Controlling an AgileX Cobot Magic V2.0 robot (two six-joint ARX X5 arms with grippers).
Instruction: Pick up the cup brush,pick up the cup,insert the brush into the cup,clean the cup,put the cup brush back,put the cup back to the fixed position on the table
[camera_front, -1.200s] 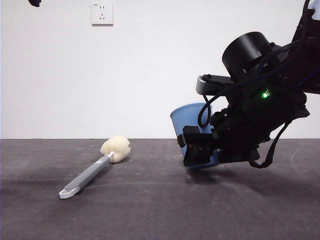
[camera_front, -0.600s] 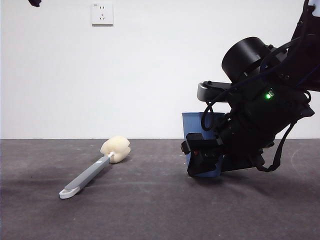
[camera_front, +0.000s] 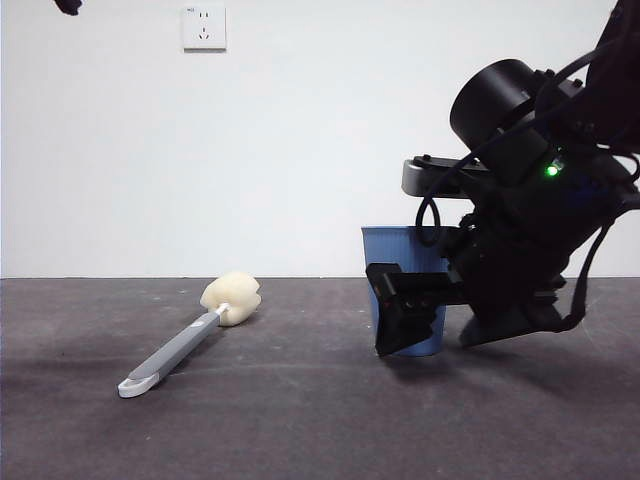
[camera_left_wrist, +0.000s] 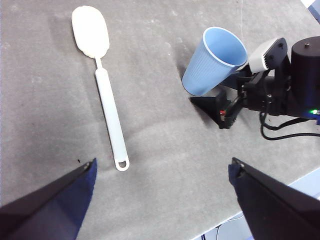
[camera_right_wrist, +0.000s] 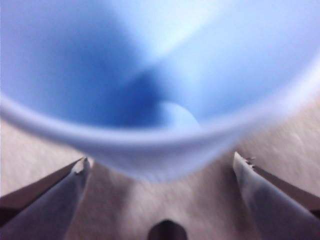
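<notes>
Two changes against the frames a second back: the blue ribbed plastic cup (camera_front: 405, 290), then tilted and clear of the surface in the right gripper (camera_front: 402, 318), now stands upright on the dark grey-brown matte table (camera_front: 300, 420) at right of centre in the front view, and the jaws have parted to flank it without pressing. Contact is probably gone, though the right wrist view is too blurred to confirm it. The grey-handled cup brush with cream sponge head (camera_front: 190, 338) lies flat at lower left, unmoved. Left gripper (camera_left_wrist: 162, 175) hangs high above, jaws wide, empty. Judgement: cup returned; task looks essentially complete.
</notes>
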